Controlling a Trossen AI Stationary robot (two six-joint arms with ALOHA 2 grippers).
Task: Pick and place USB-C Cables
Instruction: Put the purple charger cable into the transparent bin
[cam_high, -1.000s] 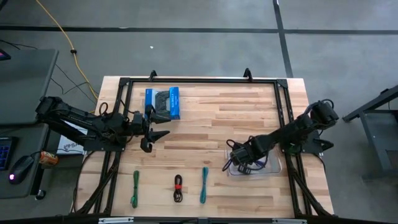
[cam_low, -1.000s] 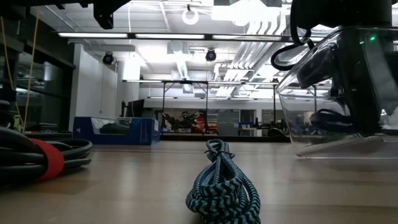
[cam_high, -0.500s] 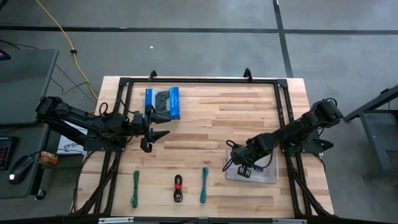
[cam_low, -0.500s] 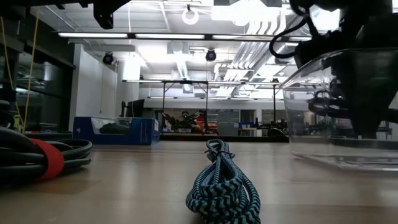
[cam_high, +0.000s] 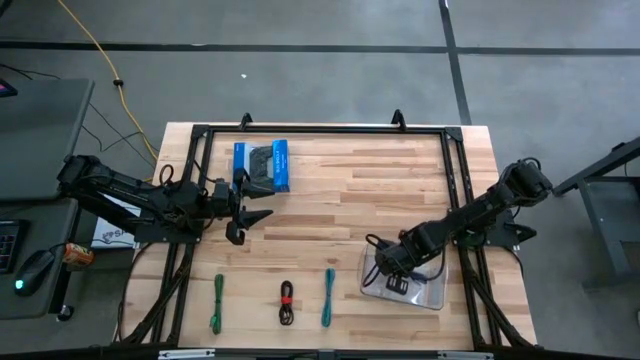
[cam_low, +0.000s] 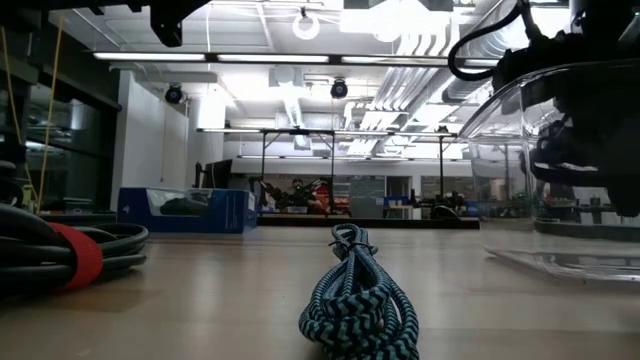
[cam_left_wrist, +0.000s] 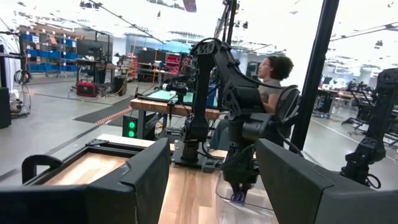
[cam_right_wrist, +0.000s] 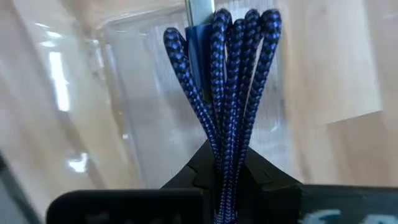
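My right gripper (cam_high: 392, 272) is down in a clear plastic tray (cam_high: 425, 292) near the table's right near corner, shut on the purple braided cable bundle (cam_right_wrist: 224, 74). The green cable (cam_high: 217, 302), the black cable with a red band (cam_high: 287, 302) and the teal cable (cam_high: 328, 297) lie flat in a row along the near edge. In the low view the teal cable (cam_low: 355, 295) is in front and the black cable (cam_low: 60, 255) at the left. My left gripper (cam_high: 250, 215) hangs open over the table's left side, touching nothing. My right gripper pinches the purple bundle between its two fingers (cam_right_wrist: 261, 177), several strands together. The looped end with a silver plug (cam_right_wrist: 199, 12) sticks out past the fingertips. The fingers come from above, pointing down into the tray, and the bundle hangs below them over the tray floor.
A blue box picturing a gamepad (cam_high: 262, 166) lies at the far left of the table. A yellow cord (cam_high: 100, 55) runs over the floor beyond the table. A black frame (cam_high: 320, 130) borders the wood. A person sits behind the right arm in the left wrist view.
My right gripper has moved toward the table's near edge with the purple cable. The clear tray, tipped up on one side a second ago, has slid the same way and settled flatter on the table.
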